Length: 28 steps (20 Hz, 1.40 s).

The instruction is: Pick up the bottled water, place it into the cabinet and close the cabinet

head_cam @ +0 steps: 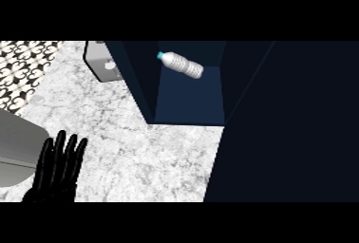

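A marble counter ran before an open dark-blue cabinet. The bottled water lay on its side inside it. The left hand rested at lower left, fingers straight, empty. Placement looked done; the next move called for swinging shut the dark panel, probably the door.

No readable text, no legible label on the bottled water, cabinet unmarked

A white-and-grey marbled tabletop fills the middle. Black-and-white patterned tiling lies beyond its far-left corner. A small grey metal object sits at its far edge, and a large grey body covers its left edge.
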Each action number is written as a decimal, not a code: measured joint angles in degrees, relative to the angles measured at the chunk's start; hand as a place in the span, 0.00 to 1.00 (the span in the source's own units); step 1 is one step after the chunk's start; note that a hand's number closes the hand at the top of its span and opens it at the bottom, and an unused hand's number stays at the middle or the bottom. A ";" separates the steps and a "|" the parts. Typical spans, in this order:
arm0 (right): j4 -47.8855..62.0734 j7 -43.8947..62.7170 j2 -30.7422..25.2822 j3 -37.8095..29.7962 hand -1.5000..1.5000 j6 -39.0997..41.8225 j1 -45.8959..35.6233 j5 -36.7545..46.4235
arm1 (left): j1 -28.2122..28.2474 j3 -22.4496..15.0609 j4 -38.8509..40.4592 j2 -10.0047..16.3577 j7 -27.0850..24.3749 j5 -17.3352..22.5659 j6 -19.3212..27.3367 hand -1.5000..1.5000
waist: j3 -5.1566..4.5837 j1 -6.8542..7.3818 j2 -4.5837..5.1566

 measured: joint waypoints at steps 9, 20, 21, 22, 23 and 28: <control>1.66 6.97 -0.37 5.75 1.00 -2.33 -13.87 2.67 | 3.94 2.74 -1.55 2.84 -1.46 2.28 -4.09 0.00 | -0.01 0.60 0.26; 1.70 9.22 -3.42 6.60 1.00 -2.22 -20.74 2.48 | 5.64 5.07 -1.78 4.61 -2.41 4.25 -7.68 0.00 | -0.16 1.77 0.71; 1.73 9.17 -3.54 6.55 1.00 -2.15 -20.99 2.40 | 5.62 5.25 -1.82 4.73 -2.47 4.33 -7.90 0.00 | -0.16 1.90 0.80; 1.73 9.28 -3.62 6.52 1.00 -2.06 -21.25 2.33 | 5.74 5.28 -1.81 4.84 -2.50 4.35 -8.10 0.00 | -0.16 2.00 0.84; 1.73 9.36 -3.69 6.46 1.00 -1.92 -21.49 2.24 | 5.83 5.48 -1.84 5.04 -2.59 4.42 -8.38 0.00 | -0.17 2.21 0.90; 1.91 9.62 -3.64 6.12 1.00 -1.93 -21.84 1.19 | 6.08 6.52 -2.31 5.69 -2.59 5.46 -9.57 0.00 | -0.15 2.94 1.32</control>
